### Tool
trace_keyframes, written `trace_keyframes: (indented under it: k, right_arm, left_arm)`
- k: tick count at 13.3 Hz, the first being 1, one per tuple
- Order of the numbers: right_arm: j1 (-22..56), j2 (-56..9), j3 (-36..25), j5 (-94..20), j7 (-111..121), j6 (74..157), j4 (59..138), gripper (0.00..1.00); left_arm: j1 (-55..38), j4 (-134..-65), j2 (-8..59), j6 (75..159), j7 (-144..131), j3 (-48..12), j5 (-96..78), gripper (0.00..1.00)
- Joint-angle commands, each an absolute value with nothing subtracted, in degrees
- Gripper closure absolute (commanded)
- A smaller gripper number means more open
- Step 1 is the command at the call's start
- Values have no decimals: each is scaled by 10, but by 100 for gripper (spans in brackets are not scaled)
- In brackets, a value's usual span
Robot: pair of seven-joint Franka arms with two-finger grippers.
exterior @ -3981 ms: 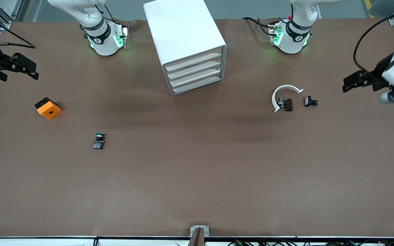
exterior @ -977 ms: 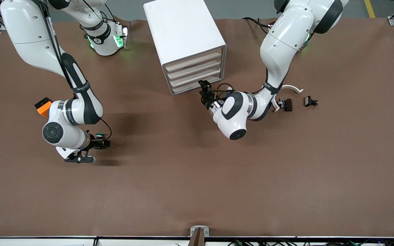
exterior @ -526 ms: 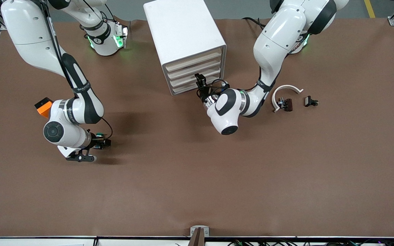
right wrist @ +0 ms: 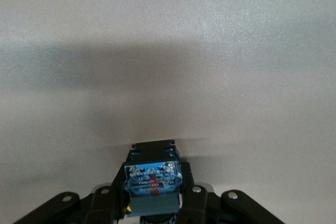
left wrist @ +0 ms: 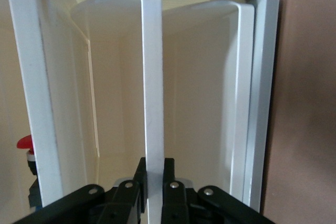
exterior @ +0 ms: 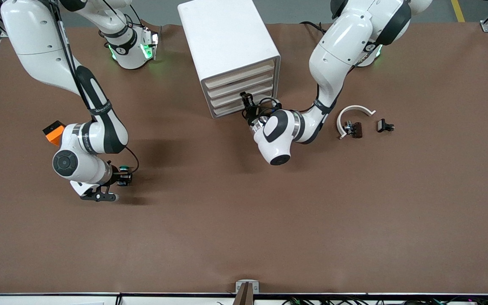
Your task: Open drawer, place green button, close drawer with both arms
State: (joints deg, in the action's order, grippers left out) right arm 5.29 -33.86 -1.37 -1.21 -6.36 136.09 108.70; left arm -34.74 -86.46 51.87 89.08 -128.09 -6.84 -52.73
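The white cabinet (exterior: 227, 38) stands between the two bases, all of its beige-fronted drawers flush. My left gripper (exterior: 245, 100) is at the front of the drawer (exterior: 227, 99), third from the top. In the left wrist view that gripper (left wrist: 154, 174) is shut on the drawer's thin white front lip (left wrist: 152, 103). The button (exterior: 122, 169) lies on the table toward the right arm's end, nearer to the front camera than the cabinet. My right gripper (exterior: 126, 178) is low over it. In the right wrist view this gripper (right wrist: 153, 195) is shut on the button's bluish-grey base (right wrist: 153, 179).
An orange block (exterior: 54, 130) sits beside the right arm's forearm. Toward the left arm's end lie a white arc with a dark-brown part (exterior: 352, 127) and a small black part (exterior: 384, 126). A red-capped part (left wrist: 24, 142) shows inside a neighbouring drawer.
The left gripper moved in to the third drawer's front and closed on its lip. The right gripper closed on the button's base.
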Motion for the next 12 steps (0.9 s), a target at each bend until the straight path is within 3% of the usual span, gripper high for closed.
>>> trace_keyframes:
  k: [1, 6, 10, 11, 12]
  right_arm:
    - [55, -314, -11, -19, -85, 1339, 1086, 99]
    - [84, -242, -10, -19, -154, 1244, 1085, 98]
    - [177, -191, -10, -13, -357, 1103, 1036, 98]
    - [197, -192, -10, -13, -399, 1073, 1016, 98]
    - [216, -192, -10, -14, -445, 1046, 993, 98]
  left_arm:
    - [-346, -857, 520, 886, -1282, -57, -534, 100]
    - [-340, -819, 533, 908, -1266, -5, -534, 100]
    - [-330, -804, 535, 932, -1233, 10, -537, 100]
    - [-325, -800, 535, 932, -1230, 11, -537, 95]
    - [-323, -799, 534, 932, -1225, 11, -537, 67]
